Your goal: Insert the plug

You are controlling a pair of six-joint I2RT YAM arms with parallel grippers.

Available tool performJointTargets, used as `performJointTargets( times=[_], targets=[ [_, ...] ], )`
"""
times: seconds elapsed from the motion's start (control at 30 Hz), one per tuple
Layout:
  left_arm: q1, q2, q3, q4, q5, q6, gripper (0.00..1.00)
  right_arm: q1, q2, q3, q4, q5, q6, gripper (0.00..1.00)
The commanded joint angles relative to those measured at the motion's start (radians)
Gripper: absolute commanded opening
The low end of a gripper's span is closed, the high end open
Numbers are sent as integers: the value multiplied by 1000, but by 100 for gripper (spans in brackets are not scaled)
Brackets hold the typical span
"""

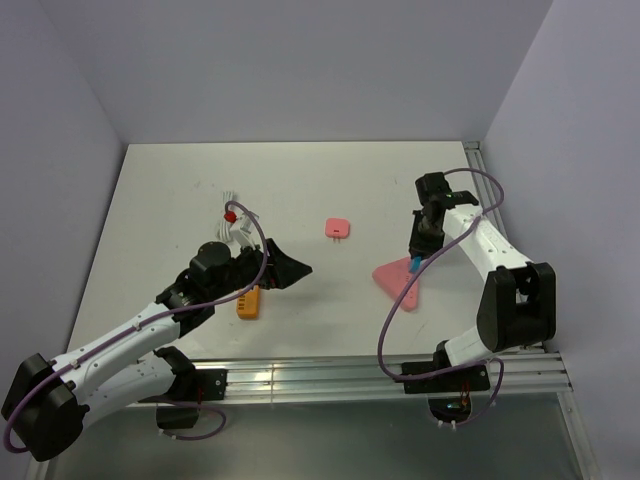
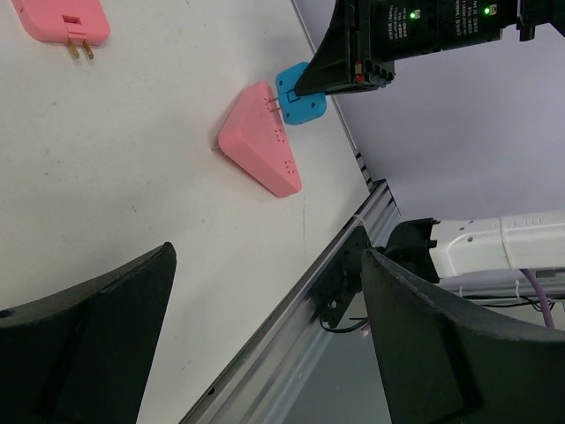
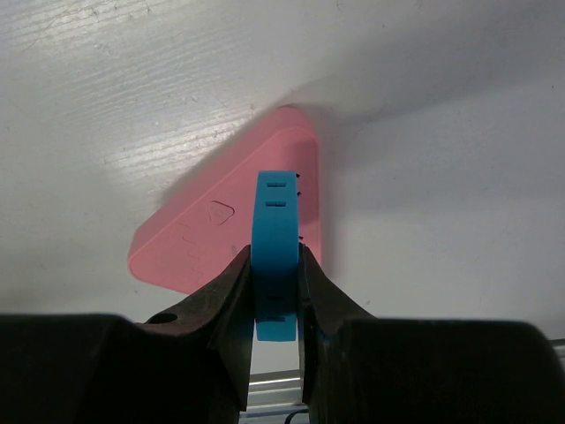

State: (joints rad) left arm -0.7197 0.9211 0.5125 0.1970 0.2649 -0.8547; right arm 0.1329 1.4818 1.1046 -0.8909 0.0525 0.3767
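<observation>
The small blue plug (image 3: 275, 231) is gripped edge-on between my right gripper's (image 3: 274, 265) fingers, right against one side of the pink triangular socket block (image 3: 212, 231). In the left wrist view the plug (image 2: 302, 99) sits beside the block (image 2: 260, 146), with its metal prongs showing in the small gap between them. From above, the plug (image 1: 414, 264) and the right gripper (image 1: 419, 250) are at the block's (image 1: 398, 283) far right corner. My left gripper (image 1: 292, 268) is open and empty, well to the left; its jaws (image 2: 267, 256) stand wide apart.
A pink square plug (image 1: 337, 228) lies mid-table and also shows in the left wrist view (image 2: 62, 19). A white plug with a red part (image 1: 233, 220) and an orange object (image 1: 249, 302) lie near the left arm. An aluminium rail (image 1: 380, 375) runs along the near edge.
</observation>
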Motion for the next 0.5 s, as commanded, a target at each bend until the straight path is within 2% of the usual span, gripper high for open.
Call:
performJointTargets(
  times=[0.0, 0.47],
  targets=[
    [-4, -10, 15, 33, 13, 11, 91, 5, 9, -8, 32, 6, 2, 0],
    [-4, 4, 9, 47, 17, -1, 91, 5, 20, -5, 56, -20, -9, 0]
  ],
)
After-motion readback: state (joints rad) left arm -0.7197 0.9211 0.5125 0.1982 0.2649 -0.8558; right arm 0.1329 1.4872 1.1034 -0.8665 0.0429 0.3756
